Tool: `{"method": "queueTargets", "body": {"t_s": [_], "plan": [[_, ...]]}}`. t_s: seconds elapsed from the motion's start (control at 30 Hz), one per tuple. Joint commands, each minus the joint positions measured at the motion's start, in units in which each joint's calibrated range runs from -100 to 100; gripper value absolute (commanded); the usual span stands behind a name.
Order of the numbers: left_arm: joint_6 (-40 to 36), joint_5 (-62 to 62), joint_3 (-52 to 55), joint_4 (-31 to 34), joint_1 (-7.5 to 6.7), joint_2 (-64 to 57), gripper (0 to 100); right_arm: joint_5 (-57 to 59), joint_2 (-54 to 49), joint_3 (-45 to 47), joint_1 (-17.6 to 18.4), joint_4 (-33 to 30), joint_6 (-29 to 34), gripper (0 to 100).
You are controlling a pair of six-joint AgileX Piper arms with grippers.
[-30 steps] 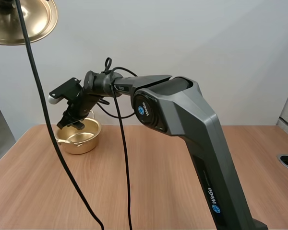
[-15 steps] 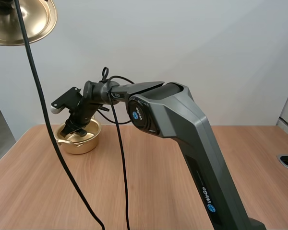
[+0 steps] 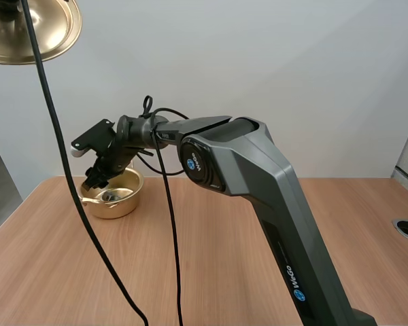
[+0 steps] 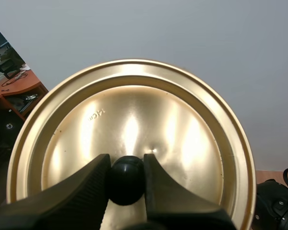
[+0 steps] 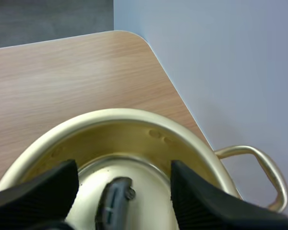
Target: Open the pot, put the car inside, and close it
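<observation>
Pot (image 3: 120, 205) at the far left corner of the table (image 3: 211, 258): standing open. Pinching the lid (image 4: 134, 115) by its black knob (image 4: 126, 181) with the left gripper (image 4: 126, 164), high above. Holding the right gripper (image 5: 124, 167) wide open just over the small grey car (image 5: 114, 203) lying inside, gripping nothing. Probably best lifting straight up, clearing the rim, before lidding. Confirming the car from the right wrist view; gauging lid height from the high view.

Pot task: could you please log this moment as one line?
lid held up by left gripper | car in pot | right gripper open above pot
</observation>
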Motion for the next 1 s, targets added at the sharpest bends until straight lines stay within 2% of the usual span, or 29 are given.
{"method": "queueTargets", "body": {"t_s": [0.0,0.3,0.4,0.5,0.53,0.57,0.6,0.63,0.73,0.97], "plan": [[0.0,0.0,0.0,-0.1,-0.03,0.0,0,-1.2,0.0,0.0,0.0,-0.1,-0.1,100],[0.7,0.0,0.0,1.3,-0.03,0.0,0,-5.0,-2.1,0.0,-0.4,-3.9,-0.1,100],[0.7,0.0,0.0,3.0,-0.03,0.3,0,-4.8,-4.1,0.0,-1.6,-4.2,0.2,100],[0.7,0.0,0.0,3.4,-0.03,1.3,0,-4.1,-6.5,0.0,-3.8,-4.2,3.2,100],[0.7,0.0,0.0,3.4,-0.03,2.0,0,-3.5,-7.3,0.0,-4.8,-4.2,4.1,96],[0.7,0.0,0.0,3.4,-0.03,2.7,0,-2.3,-7.9,0.0,-5.6,-4.2,5.0,74],[0.7,0.0,0.0,3.4,-0.03,3.6,0,-1.1,-8.7,0.0,-6.8,-4.2,7.1,40],[0.7,0.0,0.0,3.4,-0.03,4.4,0,0.6,-9.4,0.0,-8.1,-4.2,10.0,1],[0.7,0.0,0.0,1.9,-0.03,7.4,0,6.9,-11.5,0.0,-12.0,-4.1,17.6,0],[0.7,0.0,0.0,-7.4,-0.03,17.3,0,27.5,-15.8,0.0,-21.0,1.9,16.9,0]]}}
